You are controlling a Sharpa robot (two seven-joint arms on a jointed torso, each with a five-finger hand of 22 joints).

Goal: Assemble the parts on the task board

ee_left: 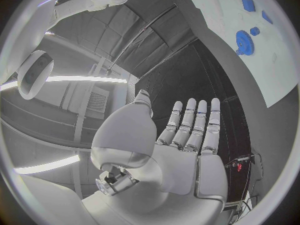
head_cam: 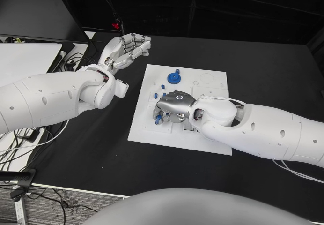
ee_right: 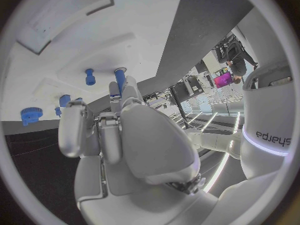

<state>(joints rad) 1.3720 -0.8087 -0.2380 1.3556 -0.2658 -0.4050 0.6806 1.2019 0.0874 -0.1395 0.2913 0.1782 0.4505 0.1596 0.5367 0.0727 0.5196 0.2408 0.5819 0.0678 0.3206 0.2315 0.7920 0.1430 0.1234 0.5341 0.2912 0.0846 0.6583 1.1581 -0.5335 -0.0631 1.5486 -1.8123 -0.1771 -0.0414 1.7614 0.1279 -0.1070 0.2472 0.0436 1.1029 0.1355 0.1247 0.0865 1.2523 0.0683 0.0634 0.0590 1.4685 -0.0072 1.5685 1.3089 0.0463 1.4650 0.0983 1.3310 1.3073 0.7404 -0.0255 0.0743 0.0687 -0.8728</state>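
While pinching a blue peg over the task board, right hand seating it; left hand waiting beside the board, fingers straight, holding nothing.

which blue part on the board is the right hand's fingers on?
The blue peg at the right hand's fingertips, standing in the task board. The blue gear and the small blue pieces lie apart, untouched.
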